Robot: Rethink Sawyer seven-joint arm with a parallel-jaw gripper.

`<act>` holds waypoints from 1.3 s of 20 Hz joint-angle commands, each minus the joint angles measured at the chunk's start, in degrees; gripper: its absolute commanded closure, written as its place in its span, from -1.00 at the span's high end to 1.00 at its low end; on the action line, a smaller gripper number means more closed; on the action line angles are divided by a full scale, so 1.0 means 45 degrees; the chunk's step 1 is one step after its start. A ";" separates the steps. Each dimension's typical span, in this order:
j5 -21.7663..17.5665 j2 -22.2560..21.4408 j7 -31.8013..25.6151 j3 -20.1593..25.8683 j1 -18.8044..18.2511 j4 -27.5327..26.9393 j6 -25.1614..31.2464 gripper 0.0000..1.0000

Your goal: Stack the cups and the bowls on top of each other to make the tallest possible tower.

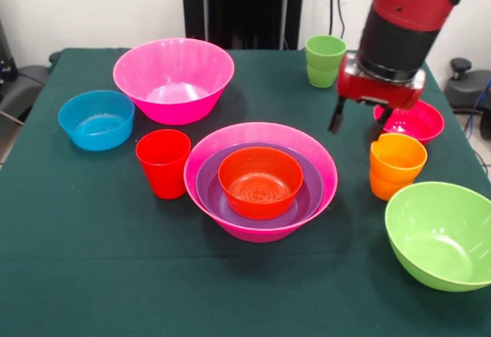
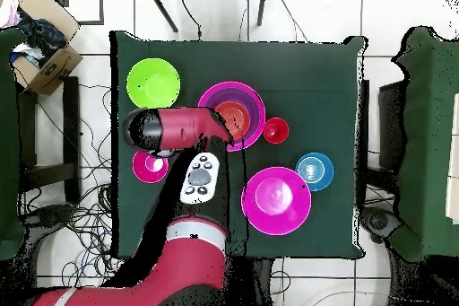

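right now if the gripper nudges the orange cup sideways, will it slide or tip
The orange cup looks taller than wide with a narrower base, so a high push would probably tip it. Its glossy plastic suggests it is light and stiff. The dark green tablecloth may drag on the base, favouring tipping over sliding.

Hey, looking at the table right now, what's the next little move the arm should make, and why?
Probably lower the claw toward the orange cup. The claw hovers close to that cup's rim with nothing in it. The tower so far is a pink bowl holding a purple bowl and an orange-red bowl, so a small cup looks like a fitting next piece.
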 commanded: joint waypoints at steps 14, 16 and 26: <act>0.0951 0.1861 0.2330 0.0609 0.0182 -0.1700 0.0478 1.00; 0.0906 0.1945 0.2116 0.0681 0.0085 -0.1887 0.0572 1.00; 0.0773 0.2357 0.1737 0.0986 -0.0007 -0.2330 0.0282 1.00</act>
